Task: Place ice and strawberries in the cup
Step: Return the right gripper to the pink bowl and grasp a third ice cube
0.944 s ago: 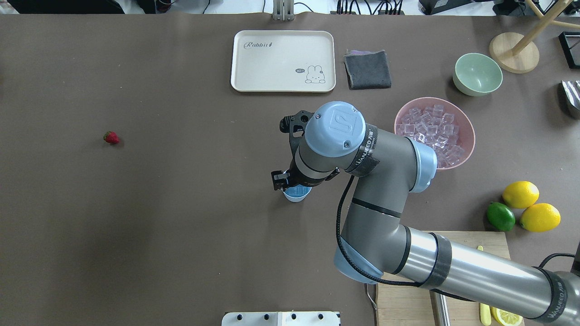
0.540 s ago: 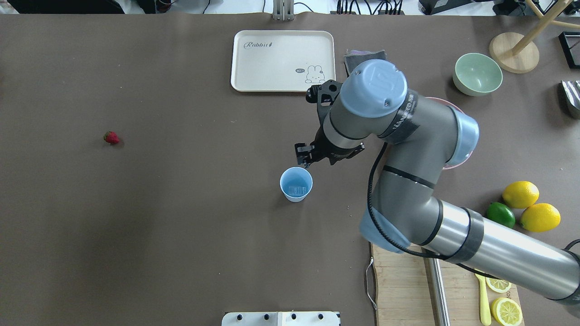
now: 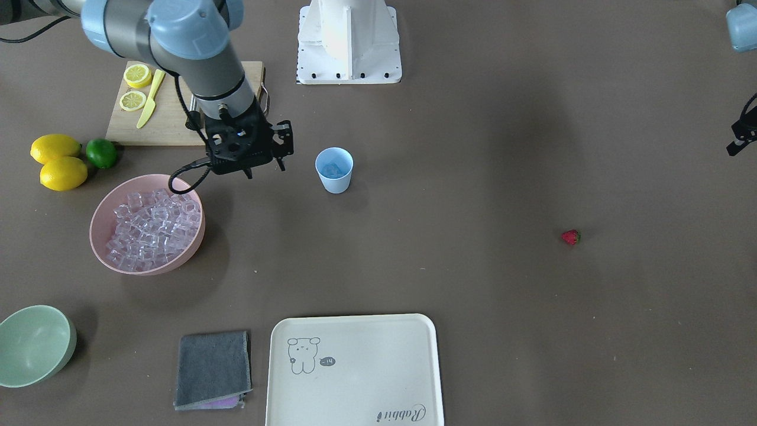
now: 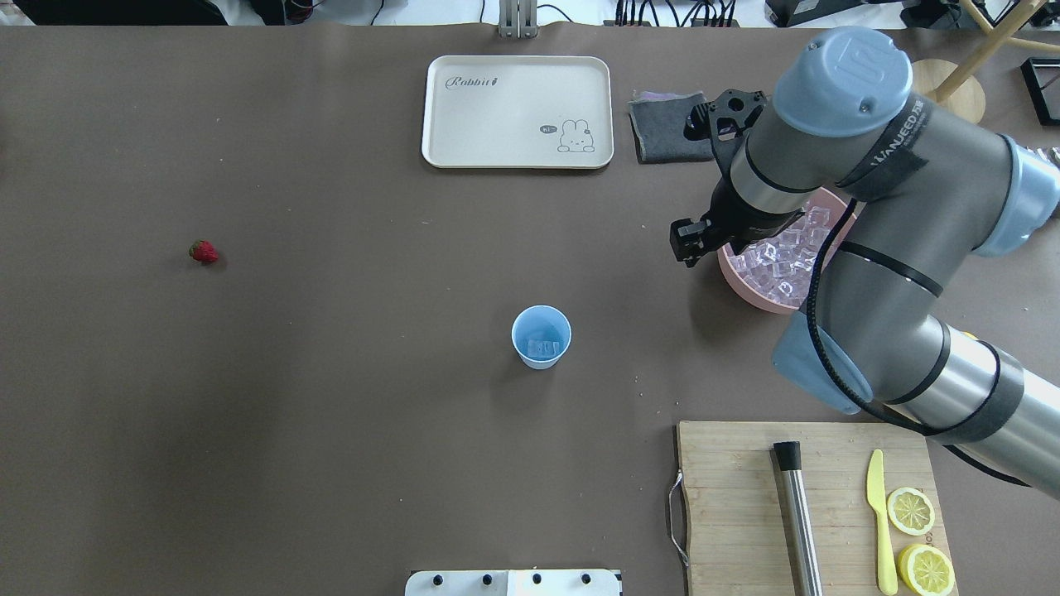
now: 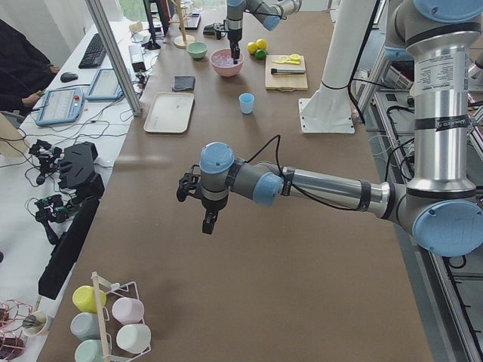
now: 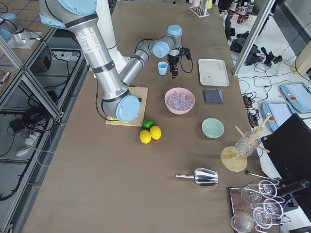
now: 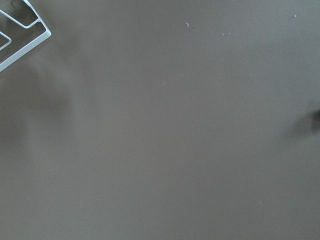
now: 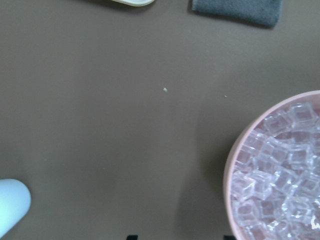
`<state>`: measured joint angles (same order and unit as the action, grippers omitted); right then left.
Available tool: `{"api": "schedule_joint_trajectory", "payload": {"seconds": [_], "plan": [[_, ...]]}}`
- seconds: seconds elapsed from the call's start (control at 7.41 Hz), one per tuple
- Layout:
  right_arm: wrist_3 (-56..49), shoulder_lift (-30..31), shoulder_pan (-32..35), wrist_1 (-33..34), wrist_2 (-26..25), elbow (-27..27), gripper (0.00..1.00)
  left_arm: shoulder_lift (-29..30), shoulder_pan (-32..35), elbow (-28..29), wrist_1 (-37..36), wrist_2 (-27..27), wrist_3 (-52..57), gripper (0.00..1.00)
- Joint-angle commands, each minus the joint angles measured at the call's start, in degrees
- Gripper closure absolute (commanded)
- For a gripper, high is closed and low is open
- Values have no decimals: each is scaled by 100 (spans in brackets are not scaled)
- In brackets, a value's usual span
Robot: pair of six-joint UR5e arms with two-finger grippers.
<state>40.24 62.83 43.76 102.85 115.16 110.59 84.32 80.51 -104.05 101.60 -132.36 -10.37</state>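
right end effector (image 3: 266,170): is hovering over the bare surface (image 4: 331,430) just beside the pink bowl (image 3: 97,228), on the side facing the cup; its fingers are standing wide apart and are gripping nothing.
left end effector (image 5: 209,223): is hanging above the surface, well apart from the task's things; whether its fingers are spread or closed cannot be told.
cup (image 4: 541,335): is standing upright near the middle of the surface, apart from the pink bowl, and is holding at least one clear cube at its bottom.
ice (image 4: 774,265): is lying heaped in the pink bowl.
strawberry (image 4: 203,252): is lying alone on the surface, far toward the robot's left, well apart from the cup.
beyond the cup: a cream tray (image 4: 517,112) and a grey cloth (image 3: 213,367) are lying side by side, with a pale green bowl (image 3: 35,343) sitting past the pink one.
by the robot: a cutting board (image 4: 729,497) is carrying lemon slices (image 4: 911,511) and a yellow knife (image 4: 879,513).
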Motion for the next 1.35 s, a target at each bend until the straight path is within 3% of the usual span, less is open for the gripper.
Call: {"api": "schedule_joint_trajectory", "payload": {"seconds": [0.0,0.81,1.21], "plan": [[-542,491,79,183,-273,33,35,14,0,-1,0,0,-9,3],[-1095,897,-26,174,-1073,-398,36,58,0,-1,0,-9,-9,3],[-1265,1056,-96,130,-1074,-406,36,49,0,-1,0,-9,-9,3]]}}
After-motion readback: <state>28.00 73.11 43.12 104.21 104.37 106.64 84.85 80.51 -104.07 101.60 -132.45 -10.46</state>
